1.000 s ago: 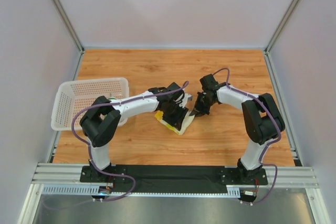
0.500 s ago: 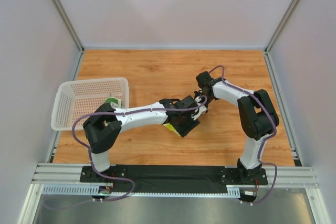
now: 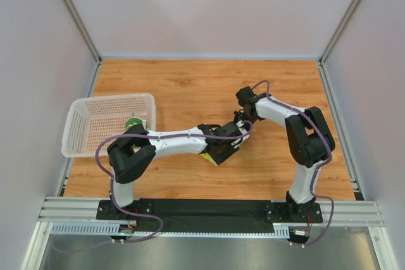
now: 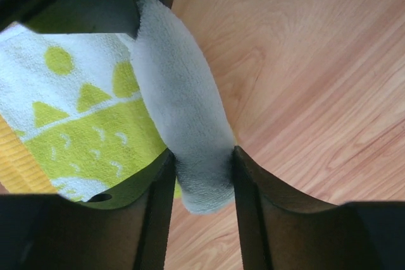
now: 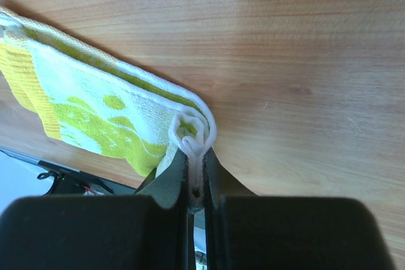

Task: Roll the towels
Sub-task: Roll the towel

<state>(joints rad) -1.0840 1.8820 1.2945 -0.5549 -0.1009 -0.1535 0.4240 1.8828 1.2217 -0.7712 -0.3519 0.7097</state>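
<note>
The lime-yellow towel [image 4: 82, 124] with white prints lies partly rolled on the wooden table. Its rolled white part [image 4: 186, 112] runs between my left gripper's [image 4: 202, 153] fingers, which press it from both sides. My right gripper [image 5: 194, 153] is shut on the spiral end of the same roll [image 5: 190, 128], and the flat part of the towel [image 5: 88, 112] spreads to its left. In the top view both grippers meet at the table's centre, left gripper [image 3: 223, 147] and right gripper [image 3: 241, 126], with only a yellow sliver of the towel [image 3: 205, 156] showing. The dark green towel [image 3: 134, 122] sits rolled in the basket.
A white mesh basket [image 3: 111, 98] stands at the left edge of the table, beside the left arm's elbow. Grey walls with metal posts close in the table on three sides. The black base rail runs along the near edge.
My left arm has stretched to the right and its gripper now sits over the towel's roll, hiding most of the towel from above. The right gripper has shifted slightly and keeps its hold.
</note>
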